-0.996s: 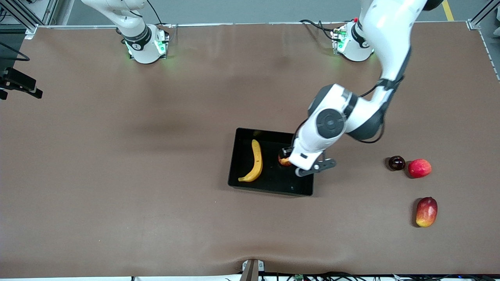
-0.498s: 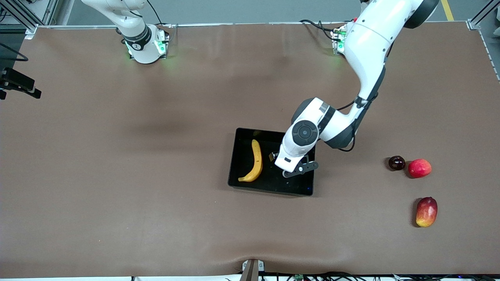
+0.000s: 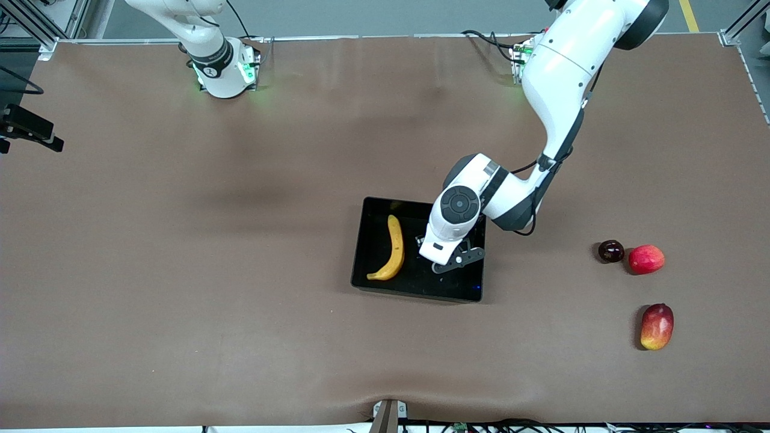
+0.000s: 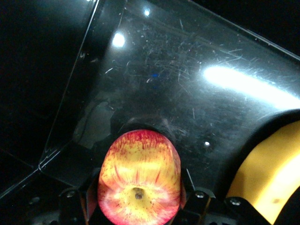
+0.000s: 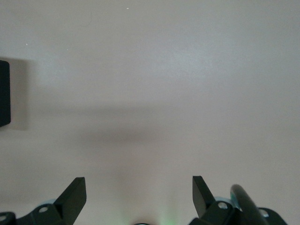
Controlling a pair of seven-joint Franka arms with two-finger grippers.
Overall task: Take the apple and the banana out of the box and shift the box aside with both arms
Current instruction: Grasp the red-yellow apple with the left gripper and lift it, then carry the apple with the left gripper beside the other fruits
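The black box [image 3: 415, 293] sits mid-table with the yellow banana [image 3: 394, 249] lying in it toward the right arm's end. My left gripper [image 3: 428, 245] is down inside the box beside the banana, and its wrist hides the apple in the front view. In the left wrist view the left gripper [image 4: 139, 190] is shut on the red-and-yellow streaked apple [image 4: 139, 166], low over the glossy box floor [image 4: 178, 79], with the banana [image 4: 262, 178] alongside. My right gripper [image 5: 139, 187] is open and empty above bare brown table; the right arm waits by its base.
A dark purple round fruit [image 3: 610, 251], a plain red fruit [image 3: 646, 259] and a red-yellow mango [image 3: 656, 326] lie toward the left arm's end of the table. My black right gripper sticks in at the right arm's end.
My left gripper has come down onto the apple in the box. The apple is now hidden under the wrist in the front view.
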